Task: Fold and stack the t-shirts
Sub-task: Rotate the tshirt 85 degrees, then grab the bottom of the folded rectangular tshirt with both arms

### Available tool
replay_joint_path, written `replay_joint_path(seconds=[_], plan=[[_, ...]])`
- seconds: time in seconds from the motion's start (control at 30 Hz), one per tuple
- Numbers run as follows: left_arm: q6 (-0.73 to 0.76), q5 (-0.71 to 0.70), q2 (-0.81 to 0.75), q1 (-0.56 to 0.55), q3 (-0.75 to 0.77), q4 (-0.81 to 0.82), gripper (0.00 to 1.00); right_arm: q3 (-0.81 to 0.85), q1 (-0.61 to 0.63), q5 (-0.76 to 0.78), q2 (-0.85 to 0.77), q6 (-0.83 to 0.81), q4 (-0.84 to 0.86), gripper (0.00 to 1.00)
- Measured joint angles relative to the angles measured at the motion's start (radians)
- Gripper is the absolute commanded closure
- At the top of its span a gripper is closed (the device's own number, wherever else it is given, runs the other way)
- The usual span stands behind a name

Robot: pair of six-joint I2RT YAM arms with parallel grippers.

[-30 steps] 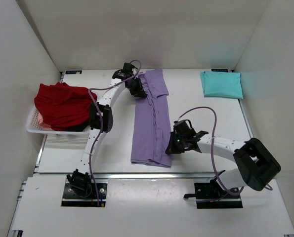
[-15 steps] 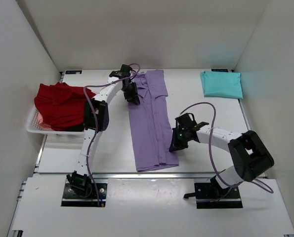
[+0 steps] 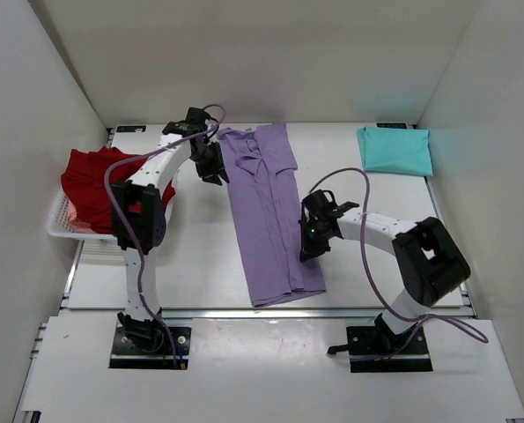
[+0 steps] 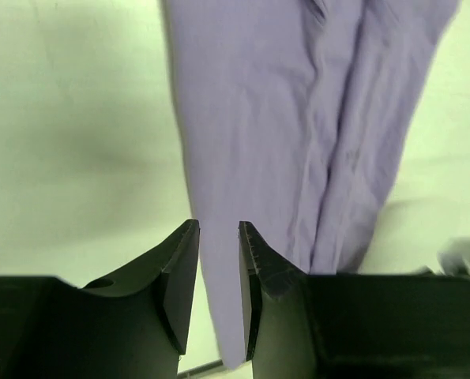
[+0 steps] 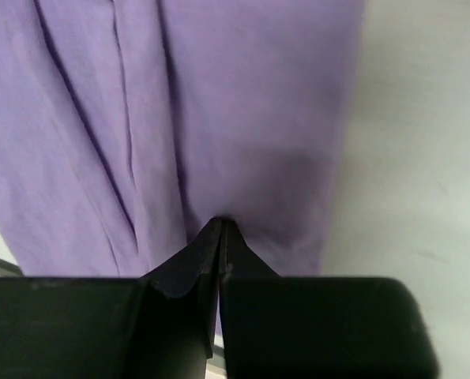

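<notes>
Shirts lay in three places in the overhead view. The lavender t-shirt was folded lengthwise into a long narrow strip down the middle of the white table. Its collar end lay at the far side and its hem end near my bases, slanted a little to the right, with creases running along its length. My left pincer hung just off the strip's far left edge, beside the sleeve. My right pincer sat at the strip's right edge, about halfway down. A teal t-shirt lay folded into a neat rectangle at the far right corner, well apart from the rest. Red t-shirts were heaped, unfolded, in the white basket at the left edge.

From my left wrist, the left pincer was released: its two fingers stood a narrow gap apart with nothing between them. Beyond them lay the lavender t-shirt, smooth on its left half and softly ridged on its right, with bare table beside its left edge.

From my right wrist, the right pincer was clenched, its fingers pressed flat together and its tips down against the lavender t-shirt near its right edge. Whether any fabric was caught between them I could not tell. Long ridges ran through the cloth on the left, and bare table showed on the right.
</notes>
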Motion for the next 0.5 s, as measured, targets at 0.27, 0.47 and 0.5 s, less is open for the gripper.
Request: replay_joint_path(seconds=[0.27,0.47,0.5], plan=[[0.019,0.0,-0.106,0.002,-0.145,0.039,0.61,0.108,0.121,0.006,0.097,-0.026,-0.004,1.0],[0.034,-0.001,-0.135,0.011,-0.262,0.04,0.6,0.139,0.207,0.013,0.097,-0.029,-0.01,1.0],[0.035,-0.001,-0.148,0.013,-0.28,0.042,0.61,0.139,0.212,0.013,0.097,-0.029,-0.013,1.0]])
